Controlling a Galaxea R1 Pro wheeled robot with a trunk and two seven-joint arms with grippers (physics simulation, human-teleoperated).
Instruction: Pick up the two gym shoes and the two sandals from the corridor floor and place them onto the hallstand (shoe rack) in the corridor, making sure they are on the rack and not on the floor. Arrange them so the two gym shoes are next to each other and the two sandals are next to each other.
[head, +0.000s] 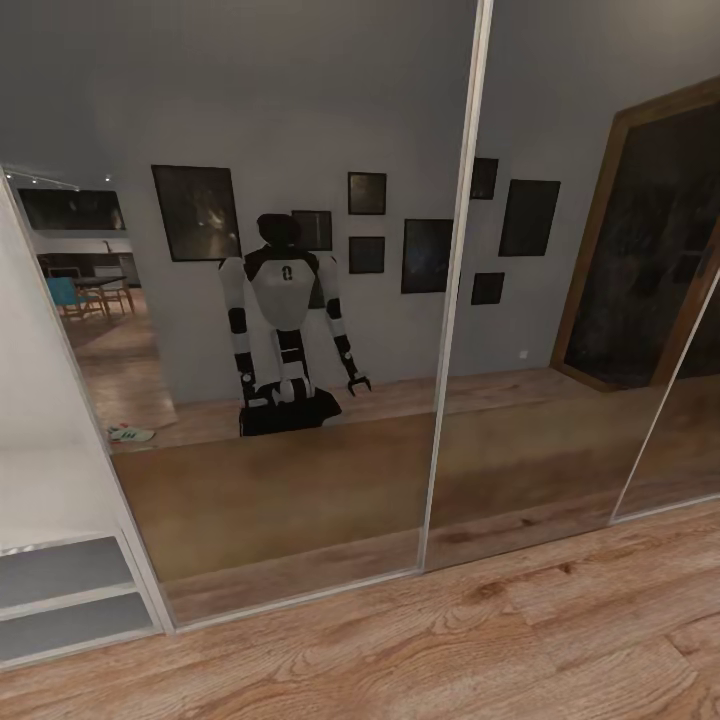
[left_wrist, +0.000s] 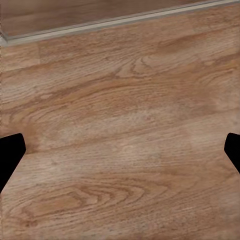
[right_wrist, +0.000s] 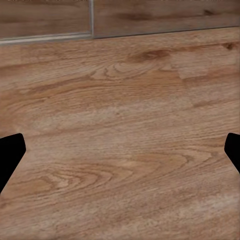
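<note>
both grippers come first — the left gripper (left_wrist: 120, 150) and the right gripper (right_wrist: 120, 150) hang wide open over bare corridor floor (head: 520, 640), dark fingertips (left_wrist: 10, 152) far apart, gripping nothing. just beyond them runs the mirrored sliding door (head: 300, 400), and in it the robot's reflection (head: 285, 320) faces itself, arms down. beside that reflection, low down, a pale sneaker-like shape (head: 131, 434) shows in the mirror — likely a gym shoe lying behind the robot. beside the mirror's edge stands a pale low shelf unit (head: 60, 590). to do this well, i'd turn the base away from the mirror, towards the shoe, before lowering an arm; sandals unseen.
</note>
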